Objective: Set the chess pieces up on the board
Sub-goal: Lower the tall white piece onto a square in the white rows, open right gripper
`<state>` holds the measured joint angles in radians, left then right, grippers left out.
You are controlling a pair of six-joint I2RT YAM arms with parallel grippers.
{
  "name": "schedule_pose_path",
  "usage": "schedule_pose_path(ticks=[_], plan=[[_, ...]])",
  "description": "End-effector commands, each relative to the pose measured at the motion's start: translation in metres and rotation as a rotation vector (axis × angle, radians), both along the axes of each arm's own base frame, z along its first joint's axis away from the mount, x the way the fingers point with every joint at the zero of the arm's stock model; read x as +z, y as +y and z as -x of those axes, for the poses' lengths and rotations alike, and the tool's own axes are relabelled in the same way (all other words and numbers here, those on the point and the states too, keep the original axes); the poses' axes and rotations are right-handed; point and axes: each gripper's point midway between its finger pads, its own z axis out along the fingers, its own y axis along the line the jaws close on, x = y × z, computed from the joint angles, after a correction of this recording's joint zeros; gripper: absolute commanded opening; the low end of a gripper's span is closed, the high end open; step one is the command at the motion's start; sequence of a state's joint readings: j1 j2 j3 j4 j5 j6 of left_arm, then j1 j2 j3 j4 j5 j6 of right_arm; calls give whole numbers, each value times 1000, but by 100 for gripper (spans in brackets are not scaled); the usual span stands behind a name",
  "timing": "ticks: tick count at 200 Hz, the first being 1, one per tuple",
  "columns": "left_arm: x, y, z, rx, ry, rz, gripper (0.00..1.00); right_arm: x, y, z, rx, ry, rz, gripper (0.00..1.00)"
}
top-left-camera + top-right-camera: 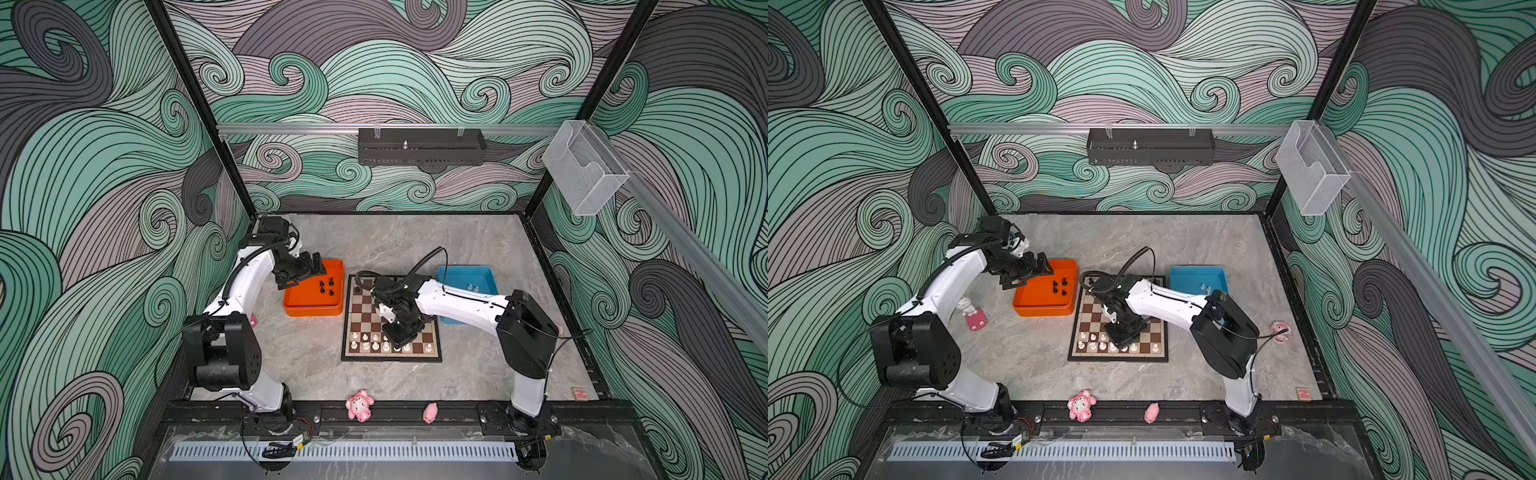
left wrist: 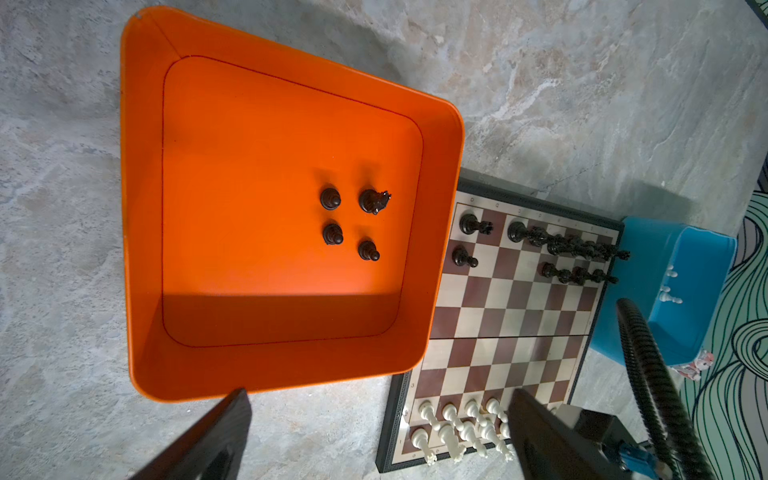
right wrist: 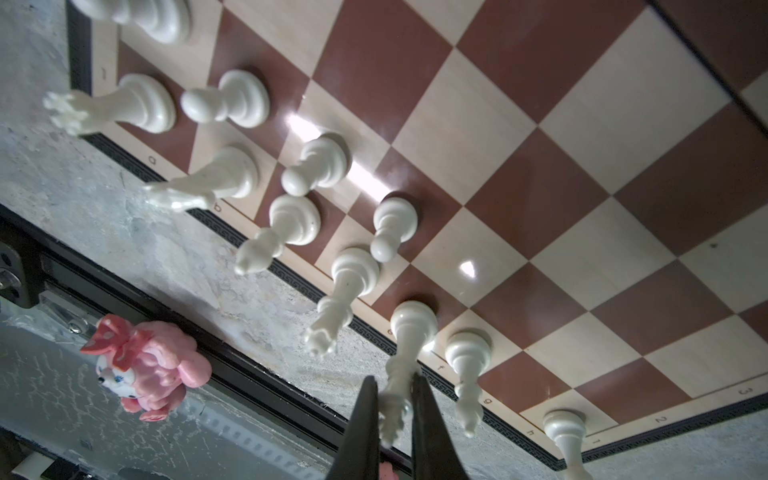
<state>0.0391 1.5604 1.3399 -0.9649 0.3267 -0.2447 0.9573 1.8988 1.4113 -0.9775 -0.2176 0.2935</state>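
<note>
In both top views the board [image 1: 365, 309] is seen mid-table between an orange tray [image 1: 313, 311] and a blue tray [image 1: 465, 275], with white chess pieces [image 1: 365, 337] ranked on its two nearest rows. The right gripper [image 1: 398, 341] is lowered onto that near edge, and the left gripper [image 1: 307, 272] is held above the orange tray. In the left wrist view the left gripper's fingers [image 2: 216, 428] are spread wide with nothing between them. Four black pieces [image 2: 351, 222] are standing in the orange tray, further black pieces [image 2: 561, 249] are ranked with gaps on the board's far rows, and a few spare white pieces [image 2: 670, 286] are seen in the blue tray. In the right wrist view the right gripper [image 3: 394, 380] is narrowed onto the head of a tall white piece [image 3: 413, 322], whose base appears to be set on a back-row square close beside its neighbours. The pieces are judged light, stiff and glossy, hence slippery, and easily toppled on their small bases. Each is best taken from straight above, just under the head, with the fingers passed through the gaps between neighbours. A straight upward release is advised so that nothing alongside is knocked.
</note>
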Motion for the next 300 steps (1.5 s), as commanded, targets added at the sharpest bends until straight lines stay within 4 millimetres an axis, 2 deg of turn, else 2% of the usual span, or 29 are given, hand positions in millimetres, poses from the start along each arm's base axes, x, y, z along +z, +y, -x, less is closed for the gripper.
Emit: schedule_pose_path(ticks=[1, 254, 300], plan=[[2, 1, -1, 9, -3, 18, 99, -4, 0, 3, -5, 19, 7, 11], [-2, 1, -3, 9, 7, 25, 99, -10, -3, -3, -14, -8, 30, 14], [-1, 1, -4, 9, 5, 25, 98, -9, -4, -3, -16, -14, 33, 23]])
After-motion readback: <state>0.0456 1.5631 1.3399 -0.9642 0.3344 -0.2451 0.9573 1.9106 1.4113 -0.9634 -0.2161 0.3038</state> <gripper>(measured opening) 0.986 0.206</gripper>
